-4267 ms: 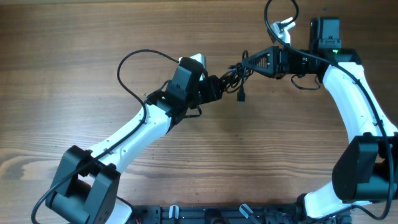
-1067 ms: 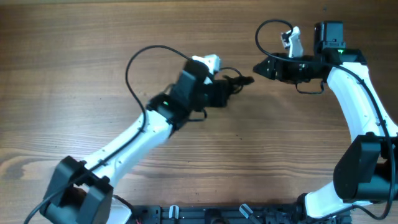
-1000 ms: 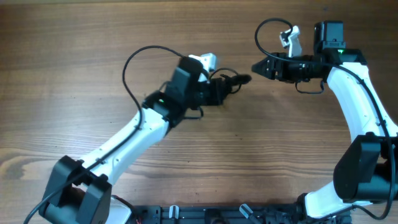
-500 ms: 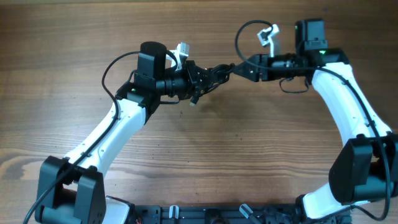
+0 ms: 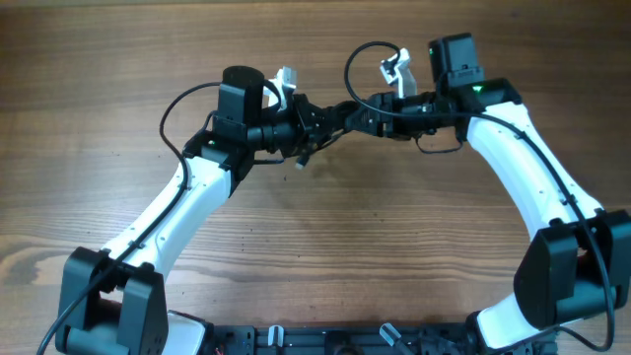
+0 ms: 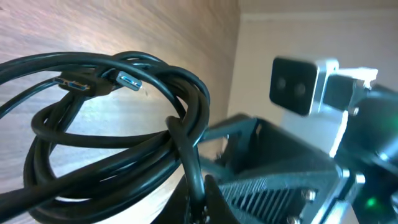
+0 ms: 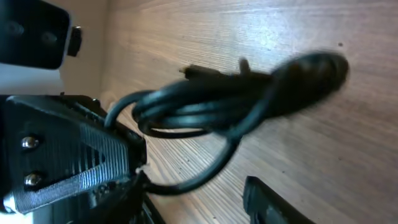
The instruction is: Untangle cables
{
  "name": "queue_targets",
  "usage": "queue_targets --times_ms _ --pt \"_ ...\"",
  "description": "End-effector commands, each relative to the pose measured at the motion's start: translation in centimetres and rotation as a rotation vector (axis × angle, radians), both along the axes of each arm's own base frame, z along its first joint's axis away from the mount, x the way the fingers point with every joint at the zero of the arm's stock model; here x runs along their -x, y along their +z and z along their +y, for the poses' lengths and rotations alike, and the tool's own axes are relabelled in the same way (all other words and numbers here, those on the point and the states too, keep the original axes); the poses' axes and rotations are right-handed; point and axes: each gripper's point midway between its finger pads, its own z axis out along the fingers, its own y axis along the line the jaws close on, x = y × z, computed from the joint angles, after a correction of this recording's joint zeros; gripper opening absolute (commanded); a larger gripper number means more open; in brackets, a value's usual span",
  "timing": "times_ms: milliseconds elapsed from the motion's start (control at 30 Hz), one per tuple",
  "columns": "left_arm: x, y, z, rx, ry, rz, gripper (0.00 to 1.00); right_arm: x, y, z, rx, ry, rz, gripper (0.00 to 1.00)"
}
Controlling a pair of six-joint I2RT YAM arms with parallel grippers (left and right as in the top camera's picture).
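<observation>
Several cables (image 6: 196, 99) coiled, held over the table (image 5: 118, 59), pinched tight in my left gripper (image 5: 327, 117). Right gripper (image 5: 353, 110) straddles the coil, jaws apart. Next, I judge: nip one strand, draw it clear.

You have two white arms, the left arm (image 5: 187, 207) and the right arm (image 5: 532, 168), over one wooden desk (image 5: 89, 59). Each ends in one claw: left claw (image 5: 312, 122), right claw (image 5: 357, 112). There is one coil of black cables (image 5: 333, 118); you cannot count its separate cords. Two plug ends (image 6: 74, 84) (image 6: 129, 79) show.
</observation>
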Motion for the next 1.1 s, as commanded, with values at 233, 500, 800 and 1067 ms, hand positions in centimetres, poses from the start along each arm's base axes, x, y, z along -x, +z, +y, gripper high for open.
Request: queue_targets --times_ms 233,500,800,1067 --pt "-0.3 0.6 -0.4 -0.026 0.034 -0.044 0.04 -1.8 -1.0 1.3 0.037 -0.128 0.053 0.40" --pt "-0.7 0.9 -0.4 -0.024 0.046 -0.064 0.04 -0.9 -4.5 2.9 0.071 -0.088 0.129 0.31" --pt "-1.8 2.2 0.1 0.016 0.081 -0.098 0.04 -2.3 -7.8 2.4 0.117 -0.116 0.139 0.13" --pt "-2.8 -2.0 3.5 -0.187 0.233 -0.033 0.04 -2.3 -2.2 -1.2 -0.033 -0.041 0.020 0.04"
